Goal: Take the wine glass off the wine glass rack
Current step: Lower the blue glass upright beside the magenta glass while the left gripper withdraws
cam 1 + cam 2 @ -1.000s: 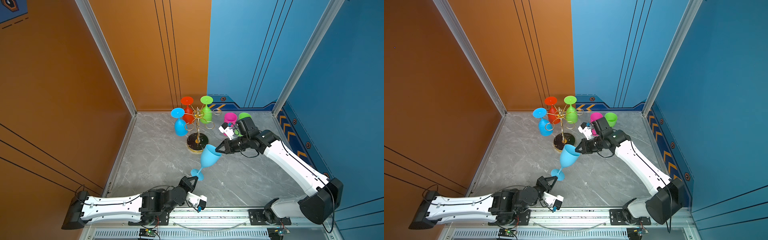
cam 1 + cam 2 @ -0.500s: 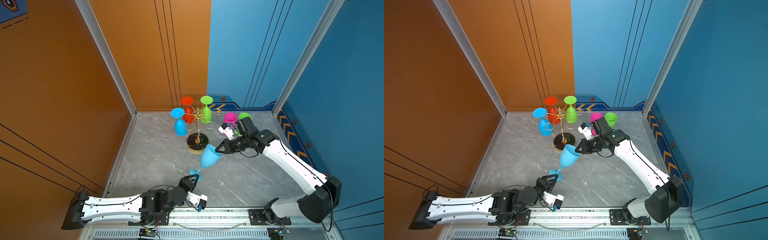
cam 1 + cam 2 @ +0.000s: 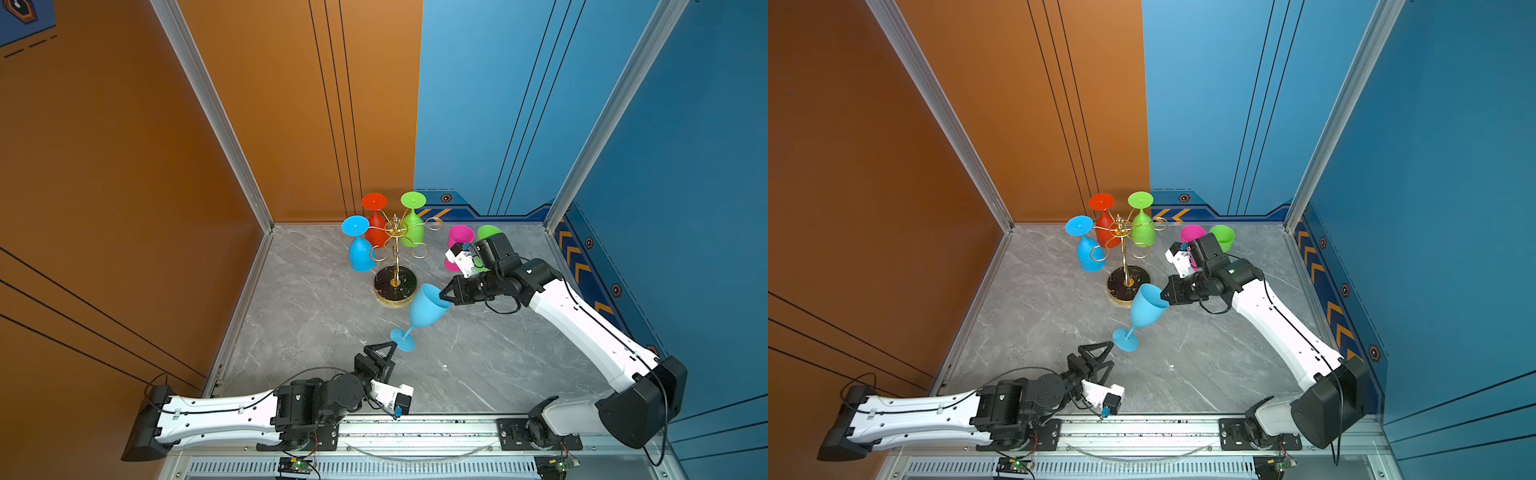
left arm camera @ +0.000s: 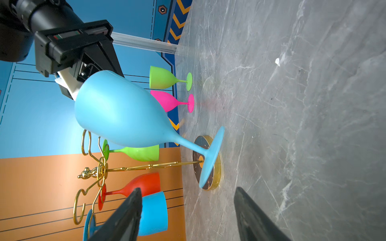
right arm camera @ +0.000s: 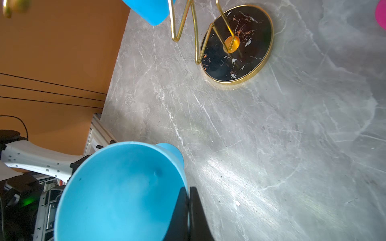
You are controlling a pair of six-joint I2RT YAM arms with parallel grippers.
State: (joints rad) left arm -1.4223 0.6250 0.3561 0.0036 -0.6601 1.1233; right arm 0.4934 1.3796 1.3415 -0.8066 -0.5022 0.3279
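My left end effector [image 3: 1111, 354] is newly open just short of the blue glass [image 3: 428, 307], so my right end effector [image 3: 444, 293] alone grips its rim.

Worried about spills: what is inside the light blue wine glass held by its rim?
Nothing: the light blue wine glass shows a bare blue interior. The right end effector covers a strip inside the rim.

Open tabletop [image 3: 498, 365] in front; wine glass rack [image 3: 395, 266] (half full) at back.
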